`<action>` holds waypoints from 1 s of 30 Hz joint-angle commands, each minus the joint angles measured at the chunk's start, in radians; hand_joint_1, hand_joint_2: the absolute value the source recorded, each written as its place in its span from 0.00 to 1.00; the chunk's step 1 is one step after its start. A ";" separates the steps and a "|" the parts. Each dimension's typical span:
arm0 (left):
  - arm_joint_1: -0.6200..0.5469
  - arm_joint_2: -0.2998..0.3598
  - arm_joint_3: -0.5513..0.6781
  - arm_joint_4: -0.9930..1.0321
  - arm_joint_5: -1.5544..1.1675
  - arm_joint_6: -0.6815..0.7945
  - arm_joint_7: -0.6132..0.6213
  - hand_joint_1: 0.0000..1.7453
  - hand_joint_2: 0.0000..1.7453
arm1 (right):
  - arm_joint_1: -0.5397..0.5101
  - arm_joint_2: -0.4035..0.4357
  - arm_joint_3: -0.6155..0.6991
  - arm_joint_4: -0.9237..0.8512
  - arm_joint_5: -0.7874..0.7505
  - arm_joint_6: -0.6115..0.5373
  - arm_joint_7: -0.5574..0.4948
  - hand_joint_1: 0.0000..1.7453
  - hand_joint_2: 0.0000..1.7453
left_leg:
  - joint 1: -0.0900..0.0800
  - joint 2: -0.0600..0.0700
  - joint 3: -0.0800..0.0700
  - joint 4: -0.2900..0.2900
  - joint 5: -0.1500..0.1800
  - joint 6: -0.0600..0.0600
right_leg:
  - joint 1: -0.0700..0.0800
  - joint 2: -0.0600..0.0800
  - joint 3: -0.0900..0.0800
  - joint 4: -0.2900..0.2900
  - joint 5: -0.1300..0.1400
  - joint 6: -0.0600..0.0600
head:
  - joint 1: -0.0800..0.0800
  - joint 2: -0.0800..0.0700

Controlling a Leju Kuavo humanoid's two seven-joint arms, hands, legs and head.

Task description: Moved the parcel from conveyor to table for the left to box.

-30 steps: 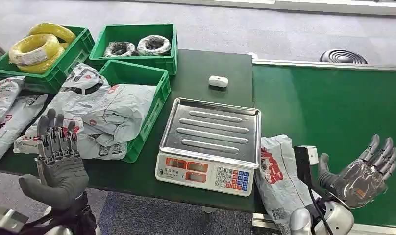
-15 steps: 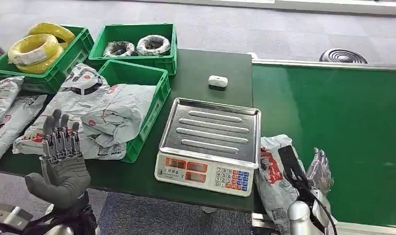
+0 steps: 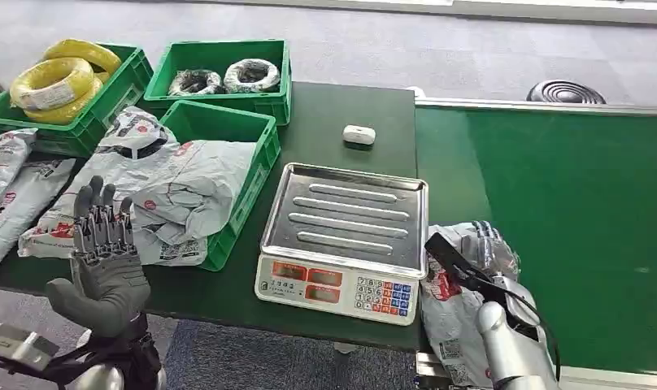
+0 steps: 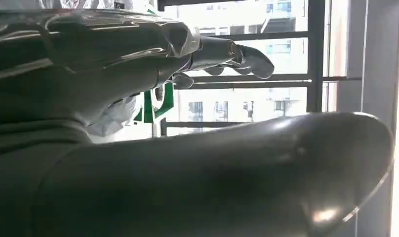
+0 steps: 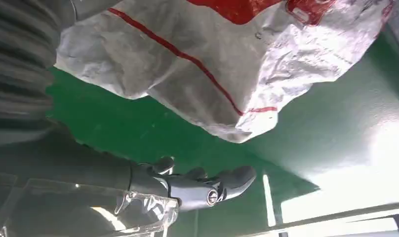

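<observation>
A grey-white parcel with red print lies at the near left corner of the green conveyor belt, right beside the scale. My right hand hovers over the parcel's far end, fingers spread. In the right wrist view the parcel lies between the thumb side and the dark fingers, which are off it above the belt. My left hand stands upright at the table's front left with its fingers straight, holding nothing. The left wrist view shows that hand empty too.
A steel-topped scale stands on the dark green table. A green crate heaped with several parcels sits to its left, with more parcels beside it. Two crates of coiled cable stand behind. A small white device lies behind the scale.
My right hand has swung left from a palm-up spread over the belt to a place over the parcel. The left hand has barely moved.
</observation>
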 commanded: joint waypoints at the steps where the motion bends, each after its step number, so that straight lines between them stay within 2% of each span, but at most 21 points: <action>1: 0.024 0.030 0.025 -0.003 -0.002 0.021 0.002 0.00 0.00 | -0.138 -0.049 0.128 0.261 -0.049 0.056 -0.074 0.00 1.00 | 0.000 0.003 0.002 -0.002 0.001 0.000 | 0.000 0.005 0.000 -0.001 0.002 -0.001 | 0.000 0.000; 11: 0.081 0.026 0.035 -0.049 -0.009 0.041 0.002 0.00 0.00 | -0.148 -0.056 0.185 0.284 -0.111 0.095 -0.133 0.00 1.00 | 0.002 0.010 0.004 -0.002 0.000 0.000 | 0.002 0.012 0.001 -0.002 0.003 -0.004 | 0.000 0.000; 13: 0.084 0.025 0.037 -0.053 -0.009 0.045 0.002 0.00 0.00 | -0.154 -0.055 0.197 0.284 -0.116 0.096 -0.132 0.03 1.00 | 0.002 0.011 0.004 -0.001 -0.001 0.000 | 0.002 0.012 0.001 -0.001 0.003 -0.004 | 0.000 0.000; 15: 0.088 0.022 0.039 -0.059 -0.010 0.050 0.002 0.00 0.00 | -0.163 -0.051 0.209 0.283 -0.127 0.089 -0.129 0.79 1.00 | 0.002 0.011 0.004 -0.002 0.000 -0.001 | 0.002 0.013 0.001 -0.001 0.003 -0.004 | 0.000 0.000; 17: 0.092 0.020 0.041 -0.064 -0.011 0.053 0.002 0.00 0.00 | -0.169 -0.049 0.219 0.283 -0.132 0.088 -0.128 0.88 1.00 | 0.002 0.012 0.004 -0.001 -0.001 -0.001 | 0.002 0.013 0.001 0.000 0.003 -0.004 | 0.000 0.000; 19: 0.092 0.020 0.041 -0.064 -0.011 0.053 0.002 0.00 0.00 | -0.169 -0.049 0.219 0.283 -0.132 0.088 -0.128 0.88 1.00 | 0.002 0.012 0.004 -0.001 -0.001 -0.002 | 0.002 0.015 0.000 -0.001 0.003 -0.004 | 0.000 0.000; 21: 0.108 0.011 0.047 -0.081 -0.014 0.054 0.002 0.00 0.00 | -0.180 -0.046 0.232 0.279 -0.143 0.076 -0.122 0.95 1.00 | 0.003 0.012 0.004 -0.001 -0.001 -0.002 | 0.003 0.014 0.000 -0.001 0.003 -0.004 | -0.001 0.000; 25: 0.120 0.008 0.051 -0.092 -0.015 0.055 0.002 0.00 0.00 | -0.186 -0.045 0.238 0.269 -0.159 0.060 -0.118 0.98 1.00 | 0.003 0.012 0.004 -0.002 -0.001 -0.001 | 0.003 0.015 0.000 -0.001 0.004 -0.005 | 0.000 0.000; 30: 0.128 -0.004 0.057 -0.106 -0.021 0.056 0.002 0.00 0.00 | -0.171 -0.041 0.237 0.210 -0.188 -0.024 -0.096 1.00 1.00 | 0.002 0.013 0.004 -0.002 -0.001 -0.001 | 0.003 0.016 0.000 -0.001 0.004 -0.005 | 0.000 0.000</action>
